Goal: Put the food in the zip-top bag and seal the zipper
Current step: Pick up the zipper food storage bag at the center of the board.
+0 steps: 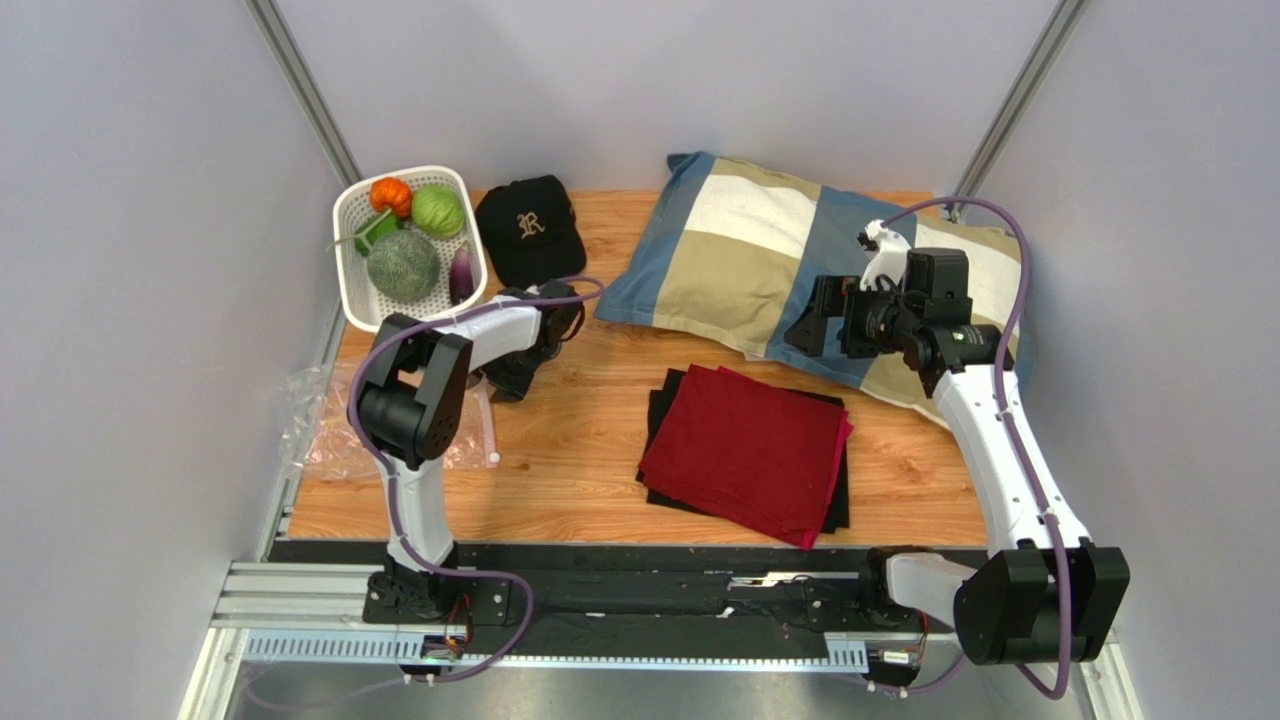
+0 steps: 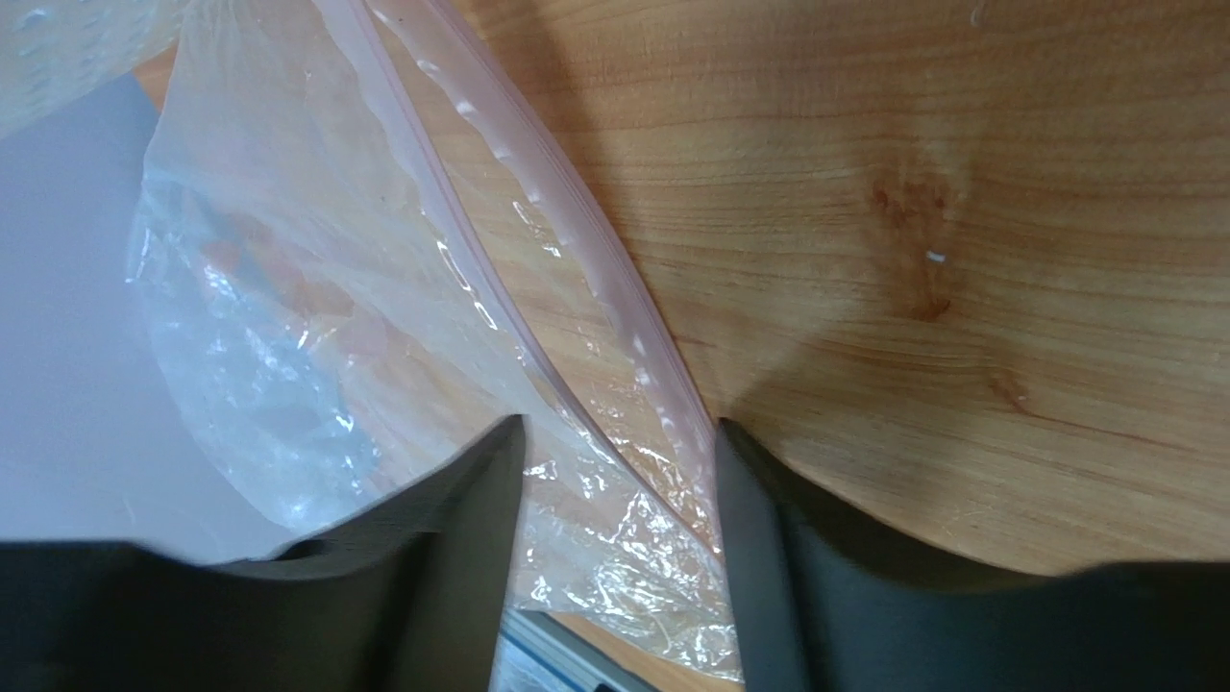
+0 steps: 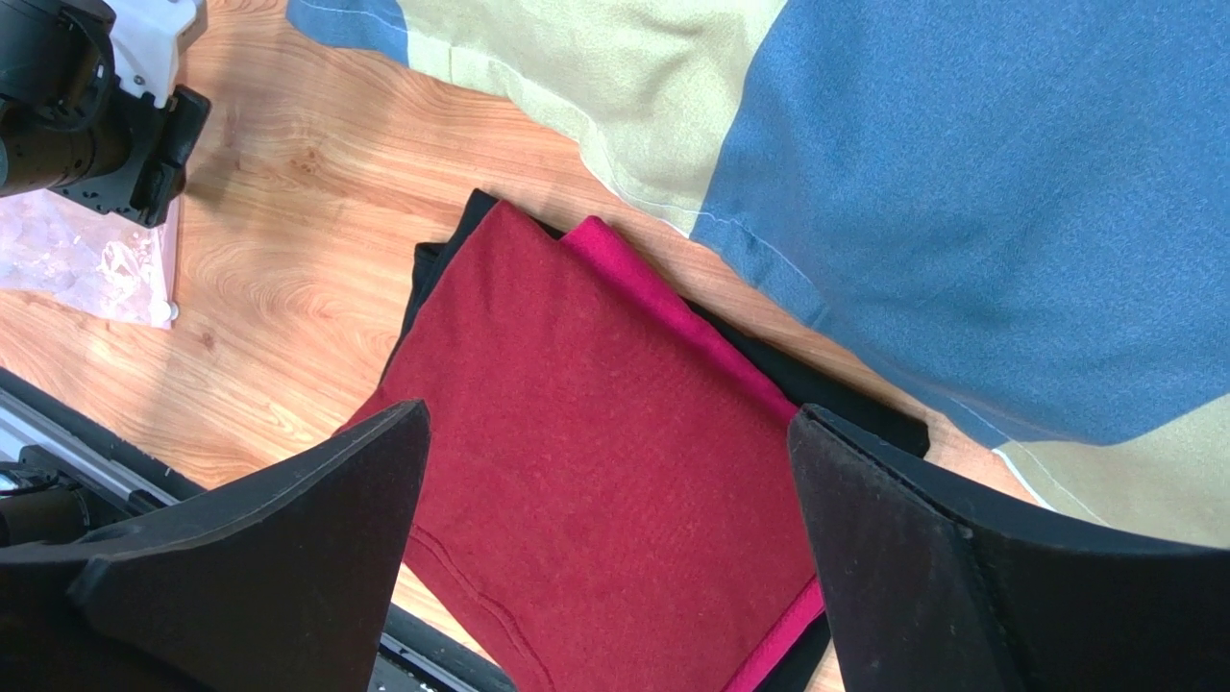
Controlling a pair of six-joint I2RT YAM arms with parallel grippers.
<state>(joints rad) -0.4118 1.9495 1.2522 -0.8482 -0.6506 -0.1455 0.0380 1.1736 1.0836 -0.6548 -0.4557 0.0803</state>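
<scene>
The food lies in a white basket (image 1: 355,293) at the back left: orange pumpkin (image 1: 391,195), pale green cabbage (image 1: 437,210), netted melon (image 1: 403,264), purple eggplant (image 1: 461,275), green pepper (image 1: 370,233). The clear zip-top bag (image 1: 320,425) lies flat on the table's left side, partly under my left arm. My left gripper (image 1: 514,372) is open just above the bag's edge. In the left wrist view the gripper (image 2: 618,447) straddles the pale pink zipper (image 2: 570,253) and the crinkly bag (image 2: 289,361). My right gripper (image 1: 804,333) is open and empty, high over the pillow's edge; in the right wrist view it (image 3: 607,433) is over red cloth.
A black cap (image 1: 529,225) sits beside the basket. A blue and beige pillow (image 1: 751,255) lies at the back right. Folded red and black cloths (image 1: 747,450) lie at mid table, also in the right wrist view (image 3: 578,332). Grey walls close in both sides.
</scene>
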